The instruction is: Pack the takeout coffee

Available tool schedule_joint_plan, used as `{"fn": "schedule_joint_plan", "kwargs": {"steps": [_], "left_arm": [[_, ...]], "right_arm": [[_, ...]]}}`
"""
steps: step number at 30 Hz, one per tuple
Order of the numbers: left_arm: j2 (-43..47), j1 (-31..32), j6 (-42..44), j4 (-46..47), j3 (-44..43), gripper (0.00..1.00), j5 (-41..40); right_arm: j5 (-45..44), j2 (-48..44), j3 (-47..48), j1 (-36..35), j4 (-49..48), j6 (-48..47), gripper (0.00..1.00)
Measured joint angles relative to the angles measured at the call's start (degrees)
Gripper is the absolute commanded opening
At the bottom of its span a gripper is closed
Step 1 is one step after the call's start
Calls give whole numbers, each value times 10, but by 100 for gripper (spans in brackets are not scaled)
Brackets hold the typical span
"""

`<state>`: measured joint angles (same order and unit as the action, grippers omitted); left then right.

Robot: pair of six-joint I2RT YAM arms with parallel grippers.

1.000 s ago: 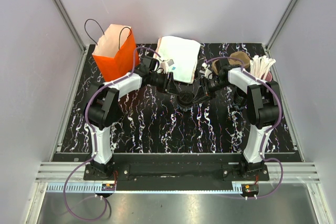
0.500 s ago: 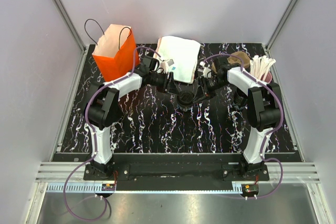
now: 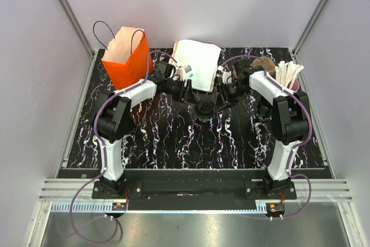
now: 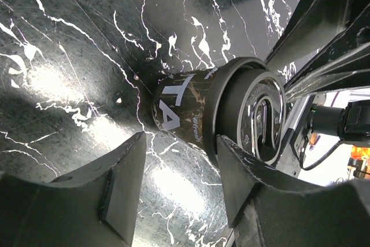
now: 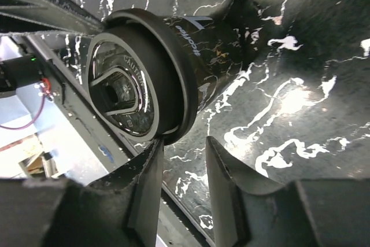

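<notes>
Takeout coffee stood upright mid-table, just beside the left fingers and right fingers, both pairs parted, gripping nothing. Risk: either finger clipping its top could topple it.

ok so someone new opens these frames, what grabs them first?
The two arms meeting at the middle of the black marbled table over the lidded black takeout coffee. The left gripper and right gripper flank it, both open with nothing between their jaws. Next comes the bright orange paper bag standing open at the back left, then the pink cup of white sticks at the back right.
</notes>
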<state>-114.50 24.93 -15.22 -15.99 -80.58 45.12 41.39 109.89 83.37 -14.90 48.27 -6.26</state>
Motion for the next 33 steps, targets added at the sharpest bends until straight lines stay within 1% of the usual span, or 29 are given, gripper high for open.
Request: {"fn": "schedule_joint_plan", "kwargs": {"steps": [1,4,10,14,21,27,33], "left_arm": [[0,0,1,-3,-1,60,0],[0,0,4,-9,-1,62,0],[0,-2,10,-19,-1,68,1],[0,-2,16,-27,-1,71,2],[1,-5,24,-60,-34,75,5],[9,-5,23,-62,-59,75,23],[9,-5,19,-62,-63,75,38]], "right_arm": [[-5,0,3,0,2,-2,44],[-19,0,12,0,6,-10,49],[-35,0,24,0,14,-19,55],[-44,0,35,0,18,-24,57],[-57,-1,48,0,22,-30,57],[-72,-1,48,0,23,-34,57],[-73,-1,48,0,21,-34,57]]}}
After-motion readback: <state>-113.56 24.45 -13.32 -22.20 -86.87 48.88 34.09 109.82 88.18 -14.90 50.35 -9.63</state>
